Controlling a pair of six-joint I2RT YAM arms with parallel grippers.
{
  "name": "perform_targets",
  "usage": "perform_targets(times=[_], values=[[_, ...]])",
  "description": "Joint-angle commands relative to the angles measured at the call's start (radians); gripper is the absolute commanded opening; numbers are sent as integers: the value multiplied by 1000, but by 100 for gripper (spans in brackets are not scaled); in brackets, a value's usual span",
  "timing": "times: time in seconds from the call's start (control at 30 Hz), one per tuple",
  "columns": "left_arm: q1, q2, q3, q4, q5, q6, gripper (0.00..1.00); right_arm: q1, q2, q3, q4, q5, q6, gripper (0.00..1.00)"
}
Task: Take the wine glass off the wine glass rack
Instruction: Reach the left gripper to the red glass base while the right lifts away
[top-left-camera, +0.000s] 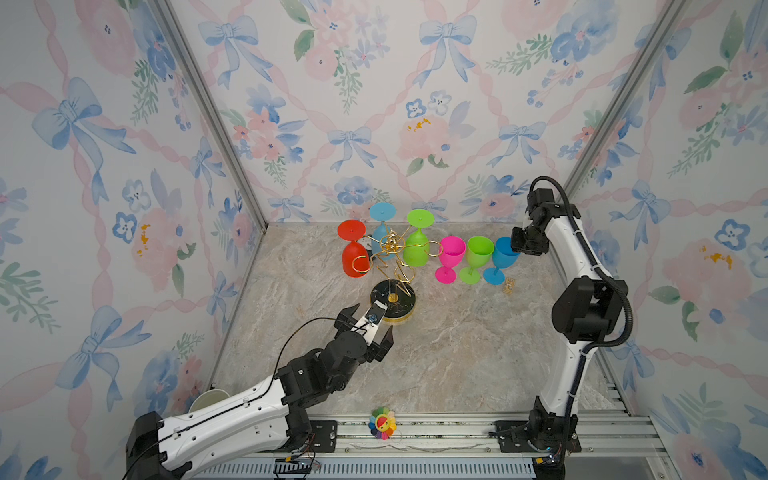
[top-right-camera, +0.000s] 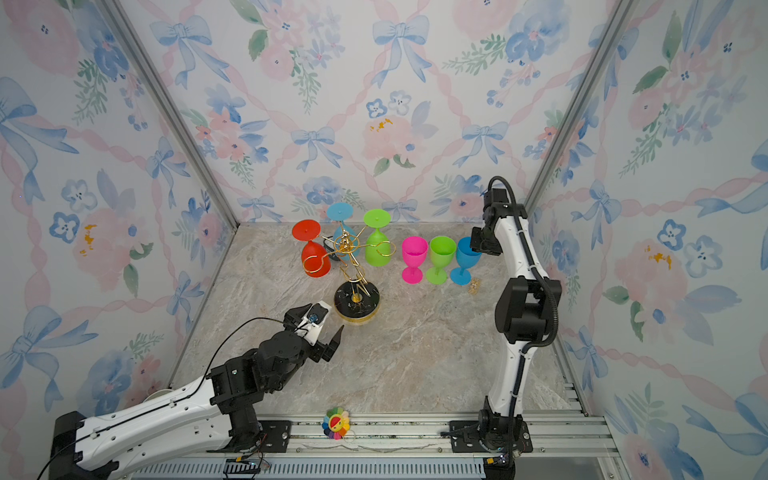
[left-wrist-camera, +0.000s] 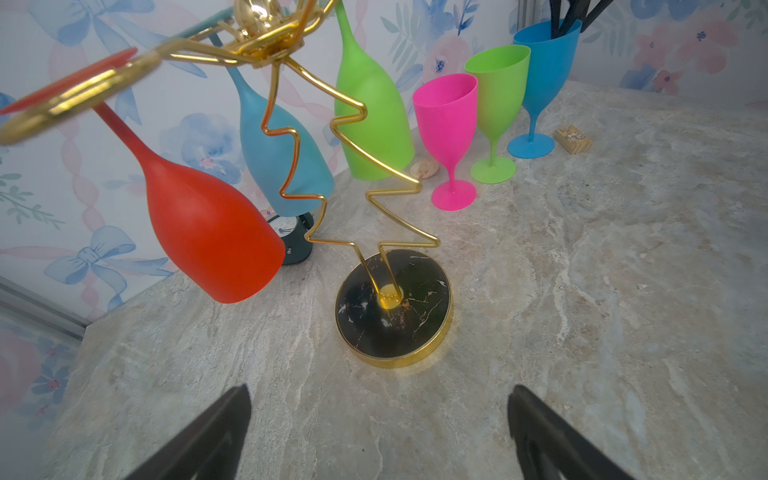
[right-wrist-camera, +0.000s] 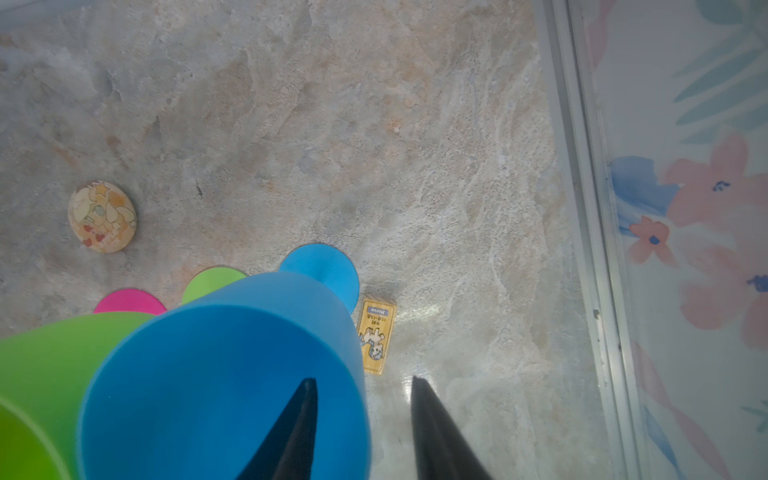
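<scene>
marble top (top-left-camera: 457, 365), floral walls (top-left-camera: 374, 104). rack (top-left-camera: 392, 297) sits mid-back; red glass (top-left-camera: 354, 259), teal glass (top-left-camera: 380, 239) and green glass (top-left-camera: 415, 249) hang bowl-down from its loops, feet up. three more stand in a row just right of it, blue glass (top-left-camera: 505, 254) at the far end. right gripper (right-wrist-camera: 361, 380) straddles the blue rim, one finger inside, one outside, jaws apart, not pinching. left gripper (top-left-camera: 372, 323) wide open, just short of the rack base. glasses look like matte plastic: light, stiff, not fragile, decent friction. i'd grab the red one on the bowl or low stem, slide it out along the loop's slot; wire rack may swing or tip.
</scene>
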Motion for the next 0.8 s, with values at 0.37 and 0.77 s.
perform_targets(times=[0.37, 0.77], values=[[136, -61, 21, -16, 144, -121, 98, 50, -288, -88, 103, -71, -10, 68], [419, -136, 197, -135, 437, -317, 98, 137, -652, -550, 463, -290, -41, 83]])
